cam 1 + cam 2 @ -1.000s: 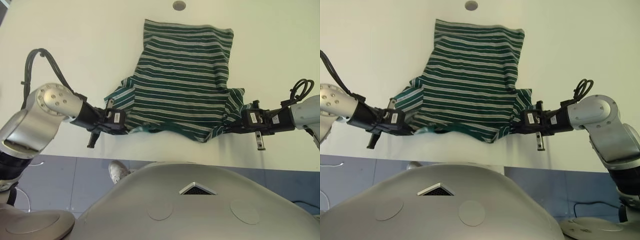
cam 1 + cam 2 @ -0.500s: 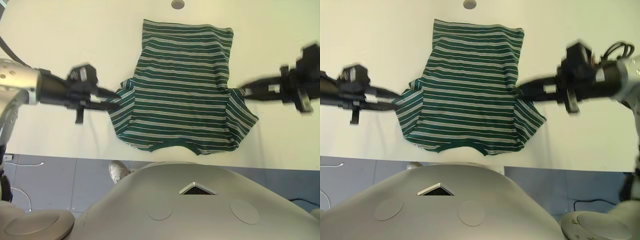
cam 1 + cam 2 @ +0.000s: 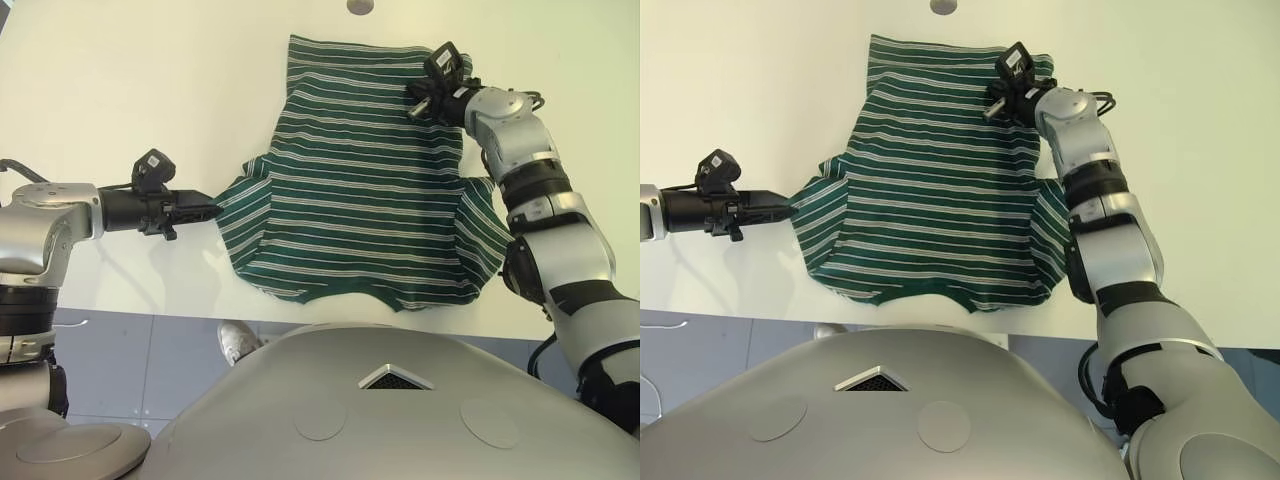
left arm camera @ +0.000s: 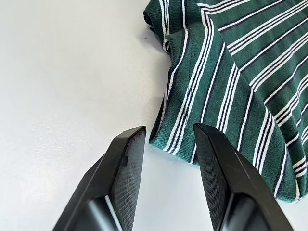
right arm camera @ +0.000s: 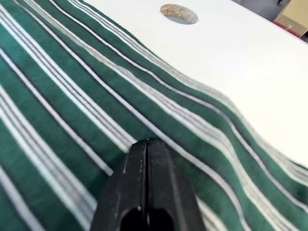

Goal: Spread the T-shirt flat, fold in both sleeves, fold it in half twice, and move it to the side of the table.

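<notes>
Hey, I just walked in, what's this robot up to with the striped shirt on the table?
A humanoid robot is working on a green striped T-shirt laid out on a white table. Its left gripper is open, low over the table at the edge of the left sleeve, with nothing in its grip. Its right gripper is shut, its tip over the fabric near the shirt's far right corner. Both sleeves lie spread outward, so no fold has been made yet.

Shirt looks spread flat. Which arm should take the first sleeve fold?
Left. The left gripper is open, its fingers right at the edge of the left sleeve. The right gripper is shut over the far corner of the T-shirt, away from the right sleeve.
</notes>
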Robot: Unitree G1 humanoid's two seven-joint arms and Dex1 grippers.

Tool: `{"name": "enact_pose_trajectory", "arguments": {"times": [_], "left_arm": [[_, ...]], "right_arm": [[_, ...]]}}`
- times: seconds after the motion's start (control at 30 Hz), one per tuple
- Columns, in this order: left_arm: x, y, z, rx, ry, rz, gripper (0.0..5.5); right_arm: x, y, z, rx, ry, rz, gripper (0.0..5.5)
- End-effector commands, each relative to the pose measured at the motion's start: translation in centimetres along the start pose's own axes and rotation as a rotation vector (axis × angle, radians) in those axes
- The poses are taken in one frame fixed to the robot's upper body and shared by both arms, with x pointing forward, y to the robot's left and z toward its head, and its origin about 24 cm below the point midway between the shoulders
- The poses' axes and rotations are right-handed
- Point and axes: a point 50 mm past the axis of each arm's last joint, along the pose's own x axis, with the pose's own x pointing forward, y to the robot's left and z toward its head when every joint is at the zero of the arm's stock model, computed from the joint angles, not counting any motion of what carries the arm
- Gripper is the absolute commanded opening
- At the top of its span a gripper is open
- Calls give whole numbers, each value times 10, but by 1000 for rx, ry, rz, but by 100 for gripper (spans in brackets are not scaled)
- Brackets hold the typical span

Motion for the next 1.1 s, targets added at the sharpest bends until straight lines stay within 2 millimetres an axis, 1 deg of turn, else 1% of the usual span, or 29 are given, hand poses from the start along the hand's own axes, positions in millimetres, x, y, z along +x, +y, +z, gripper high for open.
{"name": "enact_pose_trajectory", "arguments": {"times": [0.03, 0.1, 0.13, 0.17, 0.23, 0.27, 0.3, 0.37, 0.4, 0.47, 0.53, 0.63, 0.7, 0.77, 0.8, 0.87, 0.9, 0.97, 1.0, 1.03, 1.07, 1.1], "left_arm": [[24, -4, -38, -123, 84, -29, 153], [20, -8, -40, -126, 73, -68, 121], [16, -8, -39, -128, 67, -83, 94], [14, -8, -37, -126, 63, -92, 68], [11, -6, -31, -118, 34, -90, 34], [10, -4, -25, -118, 0, -84, 15], [8, -3, -15, -128, -61, -92, 5], [2, -7, 7, -139, -172, -145, 5], [-1, -11, 16, -137, -208, -179, 5], [0, -29, 32, -100, -243, -274, 5], [11, -49, 42, -40, -233, -341, 5], [43, -74, 51, 18, -222, -381, 5], [61, -82, 51, 25, -205, -371, 5], [78, -82, 45, 13, -164, -325, 5], [85, -80, 42, 5, -146, -301, 28], [92, -80, 37, -7, -133, -279, 55], [94, -81, 33, -17, -130, -274, 76], [91, -86, 26, 2, -114, -281, 111], [87, -87, 25, 27, -116, -273, 130], [82, -88, 28, 60, -134, -259, 148], [78, -88, 31, 85, -156, -248, 151], [70, -90, 35, 111, -192, -235, 153]], "right_arm": [[6, 5, -1, -18, 8, 32, 0], [6, 7, -2, -26, 6, 43, 0], [6, 6, -3, -27, 7, 42, 0], [6, 5, -4, -25, 9, 39, 0], [6, 4, -5, -23, 8, 36, 0], [6, 5, -4, -23, 5, 36, 0], [6, 6, -4, -25, 4, 41, 0], [6, 7, -4, -42, 5, 51, 0], [6, 8, -4, -51, 6, 56, 0], [5, 11, -3, -82, 1, 87, 0], [3, 12, 0, -118, -12, 108, 0], [-2, 9, 8, -112, -45, 89, 0], [-6, 7, 12, -90, -67, 78, 0], [-13, 1, 16, -45, -98, 52, 0], [-19, -4, 19, -7, -121, 30, 0], [-30, -12, 25, 66, -164, -2, 0], [-40, -20, 30, 112, -199, -28, 0], [-65, -33, 34, 196, -254, -49, 34], [-81, -35, 31, 227, -265, -33, 56], [-98, -33, 25, 245, -258, 6, 75], [-113, -30, 18, 248, -240, 46, 81], [-131, -27, 8, 245, -204, 89, 105]]}}
